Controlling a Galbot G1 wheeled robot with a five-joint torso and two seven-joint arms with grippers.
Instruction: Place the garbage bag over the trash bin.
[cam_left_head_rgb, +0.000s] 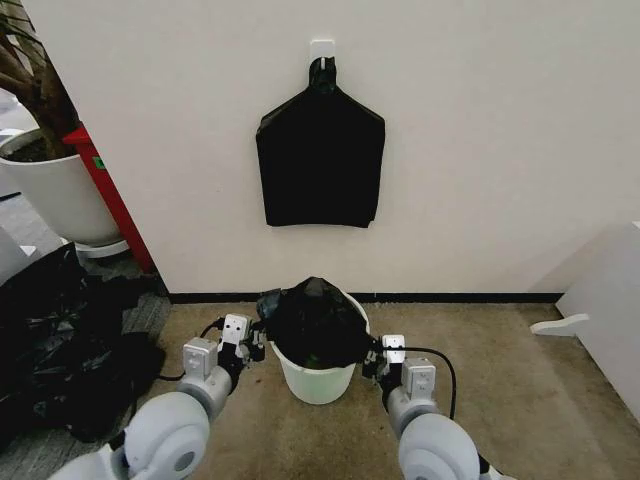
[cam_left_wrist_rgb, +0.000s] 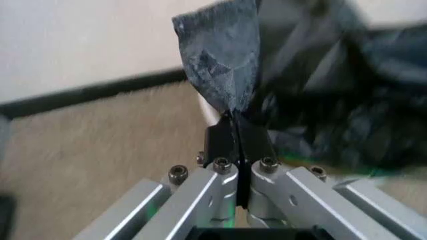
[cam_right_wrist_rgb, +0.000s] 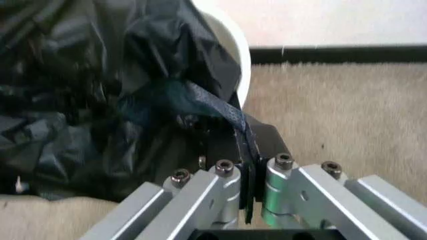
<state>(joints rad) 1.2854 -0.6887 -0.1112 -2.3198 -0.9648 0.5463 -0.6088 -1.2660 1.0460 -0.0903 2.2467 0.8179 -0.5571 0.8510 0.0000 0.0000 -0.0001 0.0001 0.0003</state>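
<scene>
The trash bin (cam_left_head_rgb: 316, 378) is standing on the carpeted floor (cam_left_head_rgb: 500, 380) at lower centre of the head view, close to the white wall (cam_left_head_rgb: 480, 150). The garbage bag (cam_left_head_rgb: 315, 322) is sitting bunched over the bin's mouth, mounding above the rim and hanging down past it on both sides.

The left gripper (cam_left_head_rgb: 258, 343) is positioned at the bin's left edge. In the left wrist view its jaws are pressed together, pinching a fold of the bag (cam_left_wrist_rgb: 223, 65), with the film fanning out from the left gripper (cam_left_wrist_rgb: 235, 131) in a broad flap.

The right gripper (cam_left_head_rgb: 374, 358) is positioned at the bin's right edge. In the right wrist view the right gripper (cam_right_wrist_rgb: 245, 142) is showing its jaws closed on a twisted edge of the bag (cam_right_wrist_rgb: 100, 95), beside the bin's white rim (cam_right_wrist_rgb: 237, 45).

A flat black bundle (cam_left_head_rgb: 320, 160) is hanging from a wall hook (cam_left_head_rgb: 322, 50) at upper centre. A heap of black plastic (cam_left_head_rgb: 60, 340) is lying at lower left, and a white plant pot (cam_left_head_rgb: 55, 190) is standing at left.
</scene>
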